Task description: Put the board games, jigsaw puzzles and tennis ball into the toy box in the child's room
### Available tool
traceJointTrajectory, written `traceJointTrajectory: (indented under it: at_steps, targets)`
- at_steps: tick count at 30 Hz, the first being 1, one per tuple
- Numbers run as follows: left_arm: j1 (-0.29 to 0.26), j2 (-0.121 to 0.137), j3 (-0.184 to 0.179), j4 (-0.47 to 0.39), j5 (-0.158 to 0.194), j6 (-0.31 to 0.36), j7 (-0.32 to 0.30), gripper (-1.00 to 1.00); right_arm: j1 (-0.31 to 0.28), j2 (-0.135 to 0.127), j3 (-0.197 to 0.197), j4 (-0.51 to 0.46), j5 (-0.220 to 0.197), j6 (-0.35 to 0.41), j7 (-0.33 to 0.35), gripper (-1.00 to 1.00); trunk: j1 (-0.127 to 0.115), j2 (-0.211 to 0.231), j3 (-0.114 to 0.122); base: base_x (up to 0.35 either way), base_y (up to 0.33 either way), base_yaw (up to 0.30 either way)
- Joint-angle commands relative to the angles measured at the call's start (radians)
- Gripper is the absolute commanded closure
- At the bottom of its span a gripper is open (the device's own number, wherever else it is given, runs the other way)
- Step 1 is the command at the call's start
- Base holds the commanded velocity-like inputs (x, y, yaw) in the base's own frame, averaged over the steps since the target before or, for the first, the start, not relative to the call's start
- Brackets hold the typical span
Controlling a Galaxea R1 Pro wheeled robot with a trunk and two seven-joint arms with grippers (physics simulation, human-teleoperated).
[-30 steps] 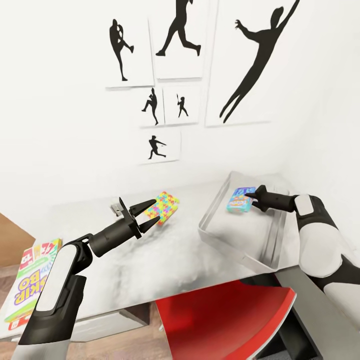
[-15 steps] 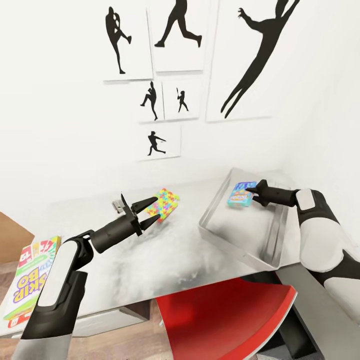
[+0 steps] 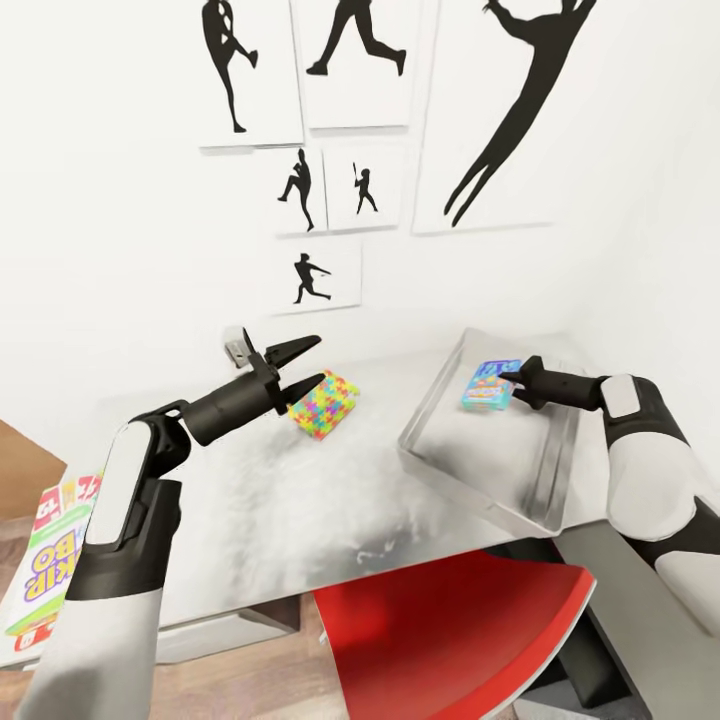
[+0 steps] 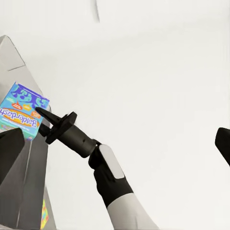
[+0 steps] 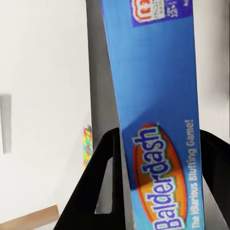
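A multicolour jigsaw puzzle lies on the light grey table near the wall. My left gripper hovers open just above and left of it, holding nothing. The grey toy box stands at the table's right. Above its far side, my right gripper is shut on the small blue board game, which the right wrist view shows as a "Balderdash" box between the black fingers. The left wrist view shows the same box over the toy box wall. The Skip-Bo board game lies at the table's left end.
A red chair sits tucked under the table's front edge. The small grey object on my left gripper is its camera. Black baseball silhouette prints hang above. The dark grey desk part joins at the right.
My left gripper has risen and drawn back from the puzzle, still open. The right gripper with the blue box shifted slightly over the toy box. The view tilted a little.
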Motion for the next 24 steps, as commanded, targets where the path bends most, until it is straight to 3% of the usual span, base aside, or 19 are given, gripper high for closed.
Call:
traceJointTrajectory:
  at_steps: [1, 11, 24]
  targets:
    - [-0.011, -0.003, -0.001, 0.000, 0.021, 0.005, 0.027, -1.00, -0.002, -0.003, -0.005, 0.000, -0.003, 0.006, -0.001, 1.00, 0.000, -0.002, -0.003, 0.000, 0.000, 0.000]
    - [-0.046, -0.012, -0.035, 0.000, 0.092, 0.004, 0.128, -1.00, -0.003, -0.012, -0.005, 0.001, -0.003, 0.006, 0.000, 1.00, 0.000, -0.002, -0.020, 0.000, 0.000, 0.000]
    - [-0.052, -0.014, -0.048, 0.000, 0.110, 0.004, 0.153, -1.00, -0.022, -0.011, -0.005, 0.001, -0.003, 0.006, 0.000, 1.00, 0.000, -0.002, -0.041, 0.000, 0.000, 0.000]
